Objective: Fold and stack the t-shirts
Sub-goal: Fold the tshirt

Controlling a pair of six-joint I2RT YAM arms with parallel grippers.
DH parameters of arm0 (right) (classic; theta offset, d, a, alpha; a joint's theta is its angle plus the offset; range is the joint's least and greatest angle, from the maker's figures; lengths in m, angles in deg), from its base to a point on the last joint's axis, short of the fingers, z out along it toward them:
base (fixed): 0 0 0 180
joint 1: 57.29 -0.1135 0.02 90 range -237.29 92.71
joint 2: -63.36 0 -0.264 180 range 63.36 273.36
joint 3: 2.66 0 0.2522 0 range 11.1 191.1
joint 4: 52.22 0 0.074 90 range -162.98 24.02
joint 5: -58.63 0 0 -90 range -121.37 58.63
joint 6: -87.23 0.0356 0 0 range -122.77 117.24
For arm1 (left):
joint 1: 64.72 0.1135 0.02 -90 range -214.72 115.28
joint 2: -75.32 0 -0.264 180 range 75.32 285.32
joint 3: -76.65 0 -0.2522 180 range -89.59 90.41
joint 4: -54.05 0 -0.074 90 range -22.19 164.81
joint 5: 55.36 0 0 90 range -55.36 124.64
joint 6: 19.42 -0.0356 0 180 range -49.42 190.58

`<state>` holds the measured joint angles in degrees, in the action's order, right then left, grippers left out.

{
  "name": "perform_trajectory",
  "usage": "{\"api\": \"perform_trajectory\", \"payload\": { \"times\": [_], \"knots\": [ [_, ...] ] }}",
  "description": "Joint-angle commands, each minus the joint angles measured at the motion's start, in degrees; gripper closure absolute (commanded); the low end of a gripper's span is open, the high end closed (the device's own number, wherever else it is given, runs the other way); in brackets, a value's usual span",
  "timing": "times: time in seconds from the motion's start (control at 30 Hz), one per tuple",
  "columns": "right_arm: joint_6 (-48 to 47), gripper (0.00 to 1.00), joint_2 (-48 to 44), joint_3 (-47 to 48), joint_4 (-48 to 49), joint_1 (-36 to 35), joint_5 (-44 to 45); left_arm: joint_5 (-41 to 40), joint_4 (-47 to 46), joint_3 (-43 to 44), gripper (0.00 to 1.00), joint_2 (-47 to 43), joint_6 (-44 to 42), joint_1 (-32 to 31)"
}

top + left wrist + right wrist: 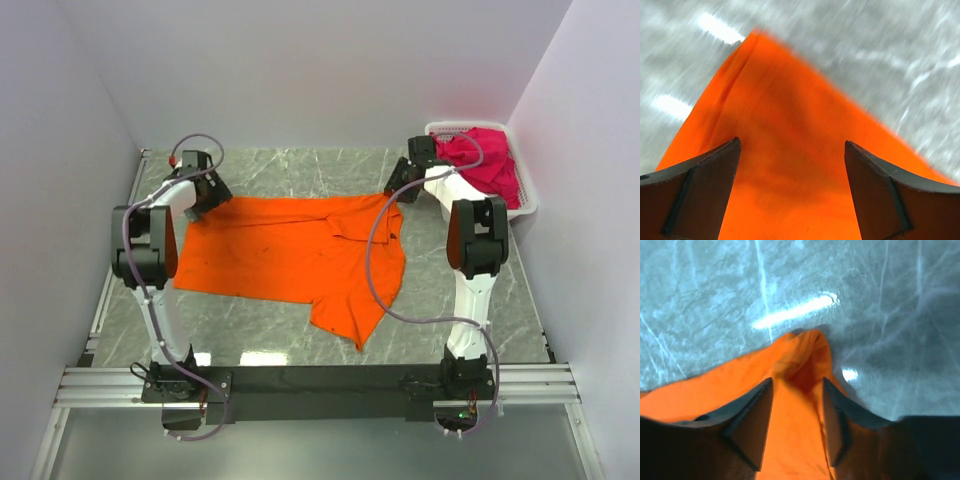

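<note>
The bright orange t-shirt [290, 250] lies spread across the middle of the table, with one part folded over toward the front right. My left gripper [207, 200] is open just above the shirt's far left corner [790, 100], its fingers wide apart and holding nothing. My right gripper [400, 188] is at the far right corner. Its fingers [752, 415] are half open and still opening, with a raised ridge of orange cloth [805, 355] loose between them. A magenta-pink t-shirt [490, 160] lies bunched in the basket.
The white slotted basket [528, 205] stands at the far right against the wall, close behind my right arm. White walls close in the table on the left, back and right. Grey marble tabletop [300, 170] shows beyond the shirt.
</note>
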<state>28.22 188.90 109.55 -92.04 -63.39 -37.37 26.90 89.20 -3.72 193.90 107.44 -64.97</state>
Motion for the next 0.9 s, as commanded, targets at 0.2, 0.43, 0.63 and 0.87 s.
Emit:
{"api": "perform_trajectory", "payload": {
  "times": [0.2,0.43,0.63,0.87],
  "knots": [
    [-0.3,0.43,-27.2,-22.3,1.5,-2.9,4.5,-8.3,4.0,-21.1,0.09,-30.8,-0.5,2.7],
    [2.2,0.49,-47.3,-48.3,3.4,-4.3,2.7,-4.7,4.0,-40.3,0.1,-47.5,1.6,7.5],
    [2.4,0.53,-61.2,-57.7,1.7,-4.2,2.5,-3.5,2.6,-49.6,0.15,-51.0,2.3,13.3],
    [2.8,0.53,-63.1,-62.9,3.8,-4.2,0.7,-1.1,0.2,-48.0,0.17,-43.4,-0.7,13.7]
  ]
}}
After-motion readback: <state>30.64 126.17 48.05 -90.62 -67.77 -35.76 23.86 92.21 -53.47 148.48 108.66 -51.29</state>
